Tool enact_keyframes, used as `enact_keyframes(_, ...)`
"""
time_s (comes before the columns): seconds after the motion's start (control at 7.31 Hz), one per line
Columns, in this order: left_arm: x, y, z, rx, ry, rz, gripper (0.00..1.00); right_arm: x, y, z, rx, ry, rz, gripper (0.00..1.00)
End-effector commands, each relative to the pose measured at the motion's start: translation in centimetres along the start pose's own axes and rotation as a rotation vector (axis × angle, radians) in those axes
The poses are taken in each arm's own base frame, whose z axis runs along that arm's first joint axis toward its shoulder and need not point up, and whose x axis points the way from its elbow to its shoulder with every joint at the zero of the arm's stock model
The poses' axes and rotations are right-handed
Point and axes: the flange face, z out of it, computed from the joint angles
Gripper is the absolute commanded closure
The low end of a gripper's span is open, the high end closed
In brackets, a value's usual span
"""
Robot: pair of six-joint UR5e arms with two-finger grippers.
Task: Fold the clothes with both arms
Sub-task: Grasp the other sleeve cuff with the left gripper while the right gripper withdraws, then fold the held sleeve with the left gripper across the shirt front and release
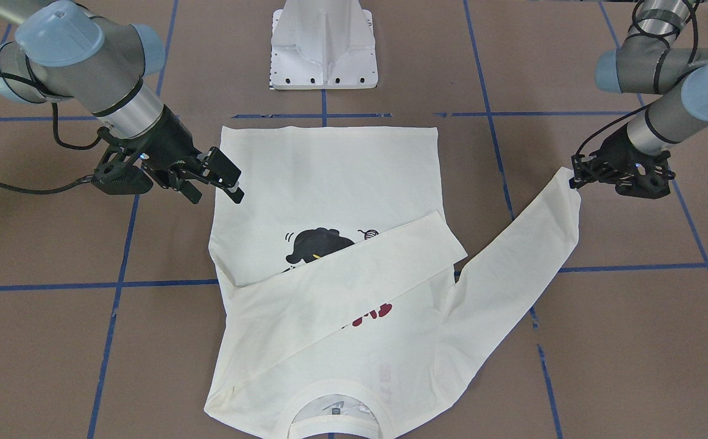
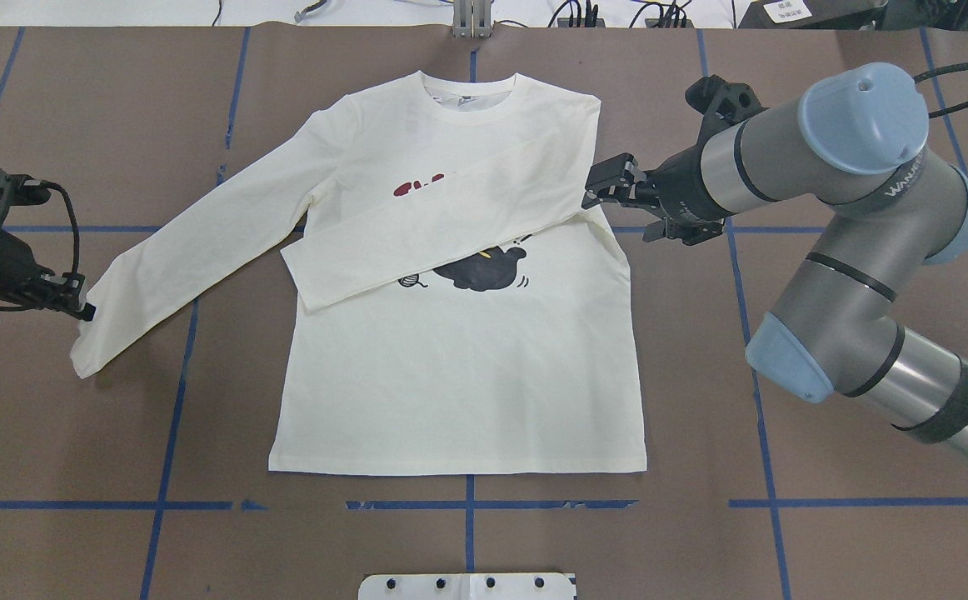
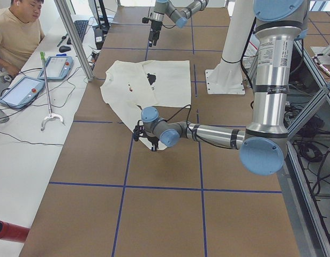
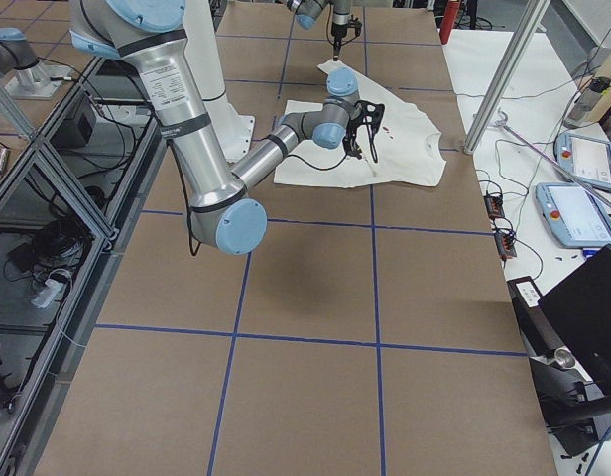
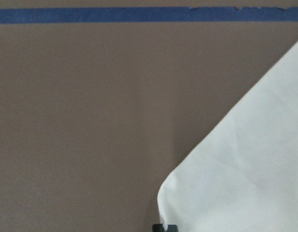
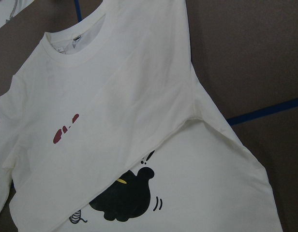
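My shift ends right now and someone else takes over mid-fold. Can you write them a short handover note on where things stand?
Right gripper: open and empty, beside the T-shirt at its edge on the robot's right.
Left gripper: at the cuff of the outstretched sleeve. It has gripped the cloth.
T-shirt: lies flat on the table, print up, collar away from the robot.
Done: the folded sleeve, on the robot's right, lies across the chest and covers part of the print.
Left: fold the outstretched sleeve in, then fold the body.
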Motion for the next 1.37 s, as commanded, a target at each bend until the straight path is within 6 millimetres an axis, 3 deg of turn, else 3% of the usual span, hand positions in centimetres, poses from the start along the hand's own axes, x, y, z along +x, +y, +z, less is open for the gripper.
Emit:
enact_keyframes(0.0, 16.6, -5.5, -6.7, 0.062, 0.146, -0.119, 1.0, 3.7, -1.3, -5.0, -0.027, -0.013, 0.031, 0.0)
enact_keyframes(0.27, 31.2, -11.2, -5.4, 0.034, 0.207, -0.217, 1.0, 9.1, -1.6, -8.5, -0.007, 0.019, -0.031, 0.0)
enact_keyframes(0.41, 38.2, -12.1, -3.7, 0.071, 0.203, -0.228, 1.0, 12.4, -2.0, -9.4, 0.006, 0.046, -0.091, 0.0)
enact_keyframes(0.55, 46.6, -9.9, 0.6, 0.126, 0.201, -0.188, 1.0, 14.5, -2.4, -10.2, 0.024, 0.043, -0.115, 0.0)
enact_keyframes(0.68, 54.2, -8.8, 4.8, 0.144, 0.237, -0.195, 1.0, 14.7, -2.6, -10.4, 0.031, 0.037, -0.117, 0.0)
enact_keyframes(0.82, 59.7, -8.5, 9.2, 0.175, 0.253, -0.231, 1.0, 14.8, -2.5, -10.5, 0.03, 0.037, -0.117, 0.0)
enact_keyframes(0.96, 60.9, -7.5, 11.3, 0.225, 0.273, -0.219, 1.0, 15.2, -2.6, -10.2, 0.029, 0.046, -0.111, 0.0)
enact_keyframes(1.09, 60.8, -7.6, 11.7, 0.239, 0.293, -0.213, 0.58, 15.3, -2.6, -10.1, 0.03, 0.049, -0.108, 0.0)
enact_keyframes(1.23, 60.4, -7.7, 11.7, 0.241, 0.291, -0.217, 0.23, 15.3, -2.6, -10.0, 0.03, 0.05, -0.108, 0.0)
